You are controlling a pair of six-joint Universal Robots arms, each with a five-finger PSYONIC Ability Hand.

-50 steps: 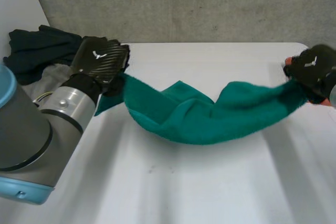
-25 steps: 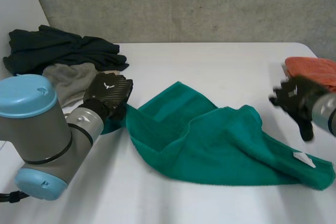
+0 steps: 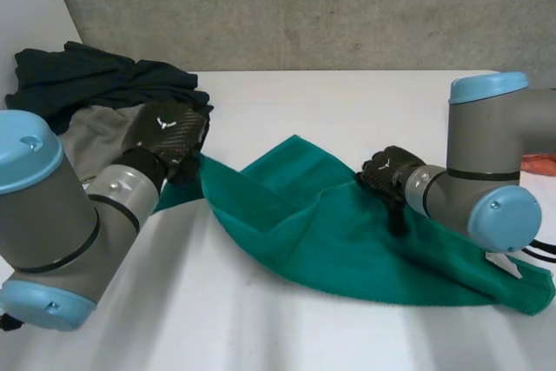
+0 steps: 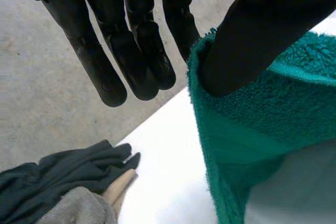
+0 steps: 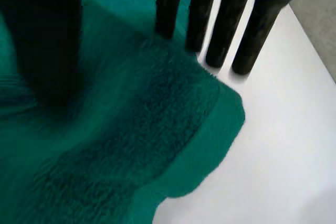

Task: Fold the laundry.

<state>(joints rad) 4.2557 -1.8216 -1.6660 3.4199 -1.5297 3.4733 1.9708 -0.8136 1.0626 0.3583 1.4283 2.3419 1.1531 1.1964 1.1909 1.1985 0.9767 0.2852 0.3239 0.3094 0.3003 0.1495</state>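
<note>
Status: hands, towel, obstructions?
Left robot hand open, thumb at corner of towel. Right robot hand open, fingertips on towel's far edge. Towel rumpled on table. Clothes pile beside left robot hand.

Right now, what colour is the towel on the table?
The towel is plain teal green, clearest in the head view.

- Orange cloth (image 3: 540,162) at the tabletop's right edge: mostly hidden behind the right arm (image 3: 482,175).
- White tag (image 3: 506,265) on the green towel (image 3: 339,236): partly covered by that arm's blue cap, too small to read.
- Green towel's left end: partly hidden behind the left hand (image 3: 167,134).
- Grey garment (image 3: 94,135) by the tabletop's left edge: partly behind the left arm (image 3: 61,215).
</note>
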